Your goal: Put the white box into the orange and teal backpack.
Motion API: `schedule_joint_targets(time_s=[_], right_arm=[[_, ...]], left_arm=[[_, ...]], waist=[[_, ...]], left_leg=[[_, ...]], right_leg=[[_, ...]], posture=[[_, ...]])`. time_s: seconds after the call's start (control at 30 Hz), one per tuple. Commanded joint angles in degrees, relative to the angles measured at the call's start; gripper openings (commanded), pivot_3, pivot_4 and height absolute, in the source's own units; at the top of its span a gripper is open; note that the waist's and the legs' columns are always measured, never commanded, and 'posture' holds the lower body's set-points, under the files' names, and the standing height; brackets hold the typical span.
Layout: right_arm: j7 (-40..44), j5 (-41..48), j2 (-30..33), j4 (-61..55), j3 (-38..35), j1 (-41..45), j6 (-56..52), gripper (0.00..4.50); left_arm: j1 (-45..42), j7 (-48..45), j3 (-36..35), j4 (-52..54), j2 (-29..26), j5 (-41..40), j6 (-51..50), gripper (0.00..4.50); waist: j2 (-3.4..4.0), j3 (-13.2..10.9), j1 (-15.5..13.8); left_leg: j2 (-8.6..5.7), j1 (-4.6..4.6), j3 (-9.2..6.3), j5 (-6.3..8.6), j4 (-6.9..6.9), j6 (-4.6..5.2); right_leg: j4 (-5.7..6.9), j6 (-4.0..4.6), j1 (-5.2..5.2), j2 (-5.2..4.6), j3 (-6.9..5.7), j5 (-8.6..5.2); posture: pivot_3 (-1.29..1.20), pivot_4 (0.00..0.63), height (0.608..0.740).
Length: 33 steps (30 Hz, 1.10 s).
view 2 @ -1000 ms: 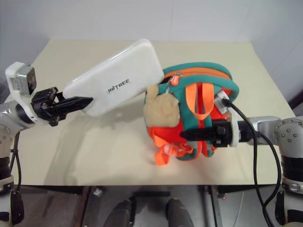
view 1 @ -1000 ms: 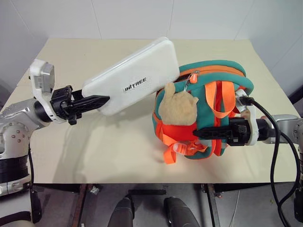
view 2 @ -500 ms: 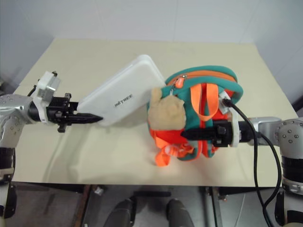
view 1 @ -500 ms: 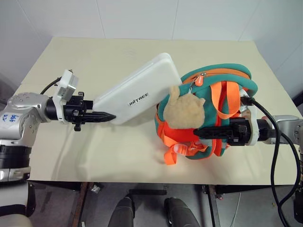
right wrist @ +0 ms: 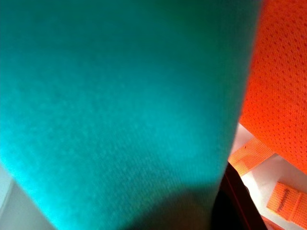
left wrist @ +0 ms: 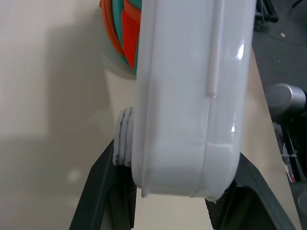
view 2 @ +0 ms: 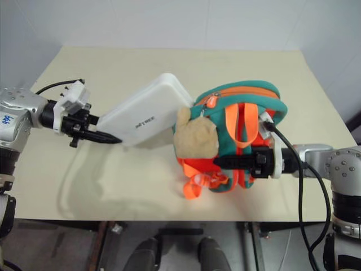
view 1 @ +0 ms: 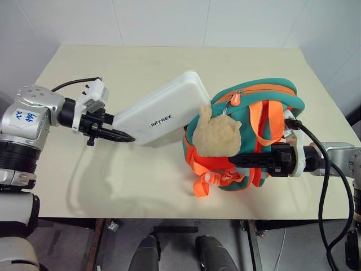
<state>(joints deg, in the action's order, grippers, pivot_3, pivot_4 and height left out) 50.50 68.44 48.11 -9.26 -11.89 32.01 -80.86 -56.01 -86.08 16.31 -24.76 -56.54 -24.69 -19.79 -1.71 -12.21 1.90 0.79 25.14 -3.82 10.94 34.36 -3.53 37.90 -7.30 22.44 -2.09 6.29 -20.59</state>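
The white box (view 1: 161,110) hangs slanted above the table, and my left gripper (view 1: 121,134) is shut on its lower left end. In the left wrist view the box (left wrist: 192,96) sits between both black fingers (left wrist: 105,191). Its raised far end rests against the upper left side of the orange and teal backpack (view 1: 265,93), just behind the tan plush toy (view 1: 217,135). The backpack stands upright, its orange-trimmed top zipper facing up. My right gripper (view 1: 243,161) reaches in from the right and is shut on the backpack's front; teal fabric (right wrist: 120,105) fills its wrist view.
The beige table (view 1: 113,180) has bare surface under the box, to the left and behind. Its front edge runs just below the backpack. A black cable (view 1: 324,186) loops from my right wrist. White walls close in behind the table.
My left hand has turned and dropped a little, tipping the box flatter and bringing its far end down against the backpack. The right gripper and backpack have stayed put.
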Motion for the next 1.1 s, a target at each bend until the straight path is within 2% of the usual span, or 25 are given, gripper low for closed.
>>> schedule_joint_targets(time_s=[0.03, 0.23, 0.37, 0.53, 0.67, 0.83, 0.93, 1.1], right_arm=[[-0.88, 2.28, -0.53, -2.12, -2.27, -0.90, 0.25, 0.84], [-1.74, 2.96, -0.91, -2.33, -2.50, -1.37, 0.46, 0.84], [-1.93, 3.10, -1.20, -2.35, -2.25, -1.47, 0.72, 0.84], [-1.35, 2.89, -1.03, -2.26, -1.65, -1.19, 0.95, 0.84], [-0.74, 2.76, -1.03, -2.27, -1.06, -0.83, 1.02, 0.84], [-0.34, 2.48, -1.18, -2.10, -0.48, -0.42, 1.08, 0.84], [-0.31, 2.54, -1.13, -2.14, -0.47, -0.42, 1.02, 0.84], [-0.70, 2.92, -1.12, -2.35, -0.82, -0.77, 0.85, 0.84]], left_arm=[[-1.96, -6.42, 1.34, -2.17, -1.43, 2.58, 1.79, 1.50], [-3.59, -4.48, -1.45, -6.43, 1.47, 5.64, 5.26, 1.50], [-3.51, -5.17, -2.41, -4.08, 2.42, 5.53, 3.64, 1.50], [-4.81, -6.02, -1.47, -2.48, 2.91, 7.56, 5.49, 1.50], [-7.62, -3.92, -0.44, -4.24, 5.06, 11.93, 10.45, 1.50], [-11.49, -4.57, 0.31, -4.40, 8.11, 14.78, 10.13, 1.50], [-13.42, -6.29, 2.68, -3.39, 7.47, 14.98, 8.11, 1.50], [-15.13, -6.42, 10.89, -1.84, 1.53, 10.53, 4.76, 1.50]], waist=[[0.00, 0.00, -0.02], [0.00, 0.00, -0.11], [0.00, 0.00, -0.14], [0.00, 0.00, -0.16], [0.00, 0.00, -0.36], [0.00, 0.00, -0.25], [0.00, 0.00, -0.21], [0.00, 0.00, 0.32]], left_leg=[[0.00, -0.01, 0.00, 0.00, 0.01, 0.00], [-0.02, 0.02, -0.02, 0.00, 0.15, 0.02], [-0.01, 0.09, -0.08, 0.00, 0.23, 0.02], [-0.03, 0.10, -0.09, 0.00, 0.27, 0.03], [-0.04, 0.11, -0.11, 0.00, 0.36, 0.03], [-0.05, 0.11, -0.10, 0.01, 0.41, 0.06], [-0.04, 0.14, -0.11, 0.01, 0.40, 0.06], [-0.03, 0.14, -0.10, 0.03, 0.38, 0.09]], right_leg=[[0.02, 0.00, 0.00, 0.00, 0.00, 0.00], [0.07, 0.00, -0.03, 0.00, -0.02, 0.00], [0.10, -0.01, -0.03, 0.01, -0.06, 0.01], [0.11, -0.02, -0.03, -0.01, -0.06, 0.01], [0.15, -0.04, -0.06, 0.00, -0.09, 0.02], [0.13, -0.09, -0.09, 0.00, -0.06, 0.05], [0.13, -0.09, -0.06, 0.02, -0.06, 0.05], [0.12, -0.09, -0.05, 0.02, -0.03, 0.05]], posture=[[0.00, 0.150, 0.740], [0.00, 0.150, 0.740], [0.00, 0.150, 0.740], [0.00, 0.150, 0.740], [0.00, 0.150, 0.740], [0.00, 0.150, 0.740], [0.00, 0.150, 0.740], [0.00, 0.150, 0.740]])
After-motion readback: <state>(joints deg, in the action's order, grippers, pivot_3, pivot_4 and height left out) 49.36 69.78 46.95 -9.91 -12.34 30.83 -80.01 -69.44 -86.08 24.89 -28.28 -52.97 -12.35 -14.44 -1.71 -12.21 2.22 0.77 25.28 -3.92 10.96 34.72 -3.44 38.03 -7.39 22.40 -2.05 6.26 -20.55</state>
